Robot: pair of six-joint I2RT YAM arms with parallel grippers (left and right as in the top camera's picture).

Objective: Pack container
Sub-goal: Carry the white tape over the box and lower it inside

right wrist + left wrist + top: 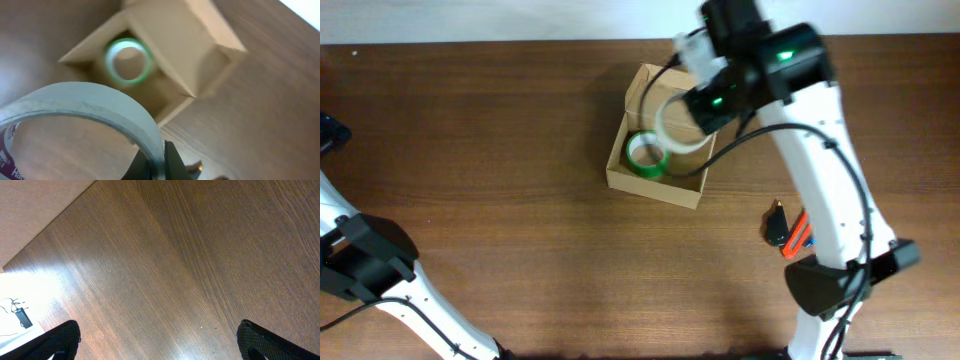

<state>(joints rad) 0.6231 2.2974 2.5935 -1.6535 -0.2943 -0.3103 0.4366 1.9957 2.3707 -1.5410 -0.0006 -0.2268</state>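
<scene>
- From overhead, we see the container (pixel 655 192) on the desk (pixel 490 150), a little right of centre, with its flap lid (pixel 645 85) open on the far side. A green tape roll (pixel 648 170) lies flat in its near-left part.
- The right arm (pixel 820 170) reaches over the box from the near right, and its jaws pinch a pale tape roll (pixel 685 146) that hangs over the far-right part of the opening. The left arm (pixel 370 265) sits at the near-left corner, well apart from the box, so the right arm is by far the nearer one.
- The left wrist view shows mostly bare desk (pixel 175 255). The two fingers (pixel 62 340) stand at opposite lower corners, so these jaws are spread wide and hold nothing.
- In the right wrist view, the jaws are pressed onto the wall of the pale tape roll (pixel 90 107), which stands on edge close to the lens. The container (pixel 95 42) lies below and beyond it, with the green tape roll (pixel 107 62) on its floor.
- We judge that the coming move turns on the free floor beside the green roll. It lies almost straight down from the jaws, so a drop with little sideways travel should do.
</scene>
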